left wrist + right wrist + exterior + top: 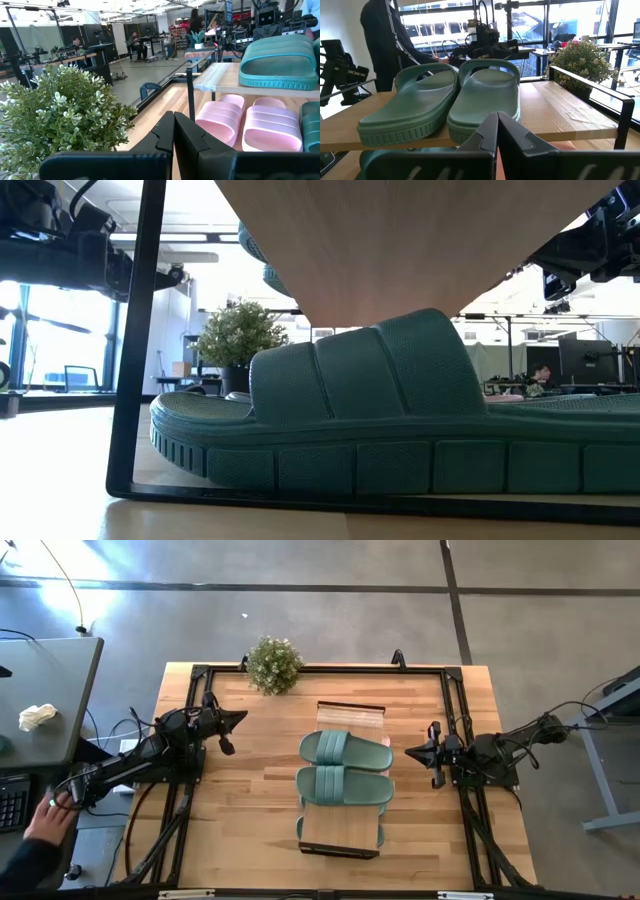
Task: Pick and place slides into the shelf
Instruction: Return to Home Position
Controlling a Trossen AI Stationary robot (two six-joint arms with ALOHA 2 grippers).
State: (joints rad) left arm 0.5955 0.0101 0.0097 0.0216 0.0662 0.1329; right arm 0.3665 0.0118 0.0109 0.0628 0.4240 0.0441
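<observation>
Sage green soft slides lie across the low light-wood shelf. Left fingers and right fingers, pinched shut and empty, sit beside the shelf, right nearer.

green slides atop shelf, on table

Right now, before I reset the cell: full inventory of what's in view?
Shelf: 1, light wood, table centre.
Top green slides: 2, sage green, side by side on the shelf's top plank.
Lower green slide: at least 1, sage green, under the plank; any others are hidden.
Pink slides: 2, light pink, side by side under the plank.
Plant: 1, green, table's far edge.
Table: 1, wood.
Person's hand: 1, off the table's left side.
Left gripper: shut, left of the shelf, apart from it.
Right gripper: shut, right of the shelf.
</observation>
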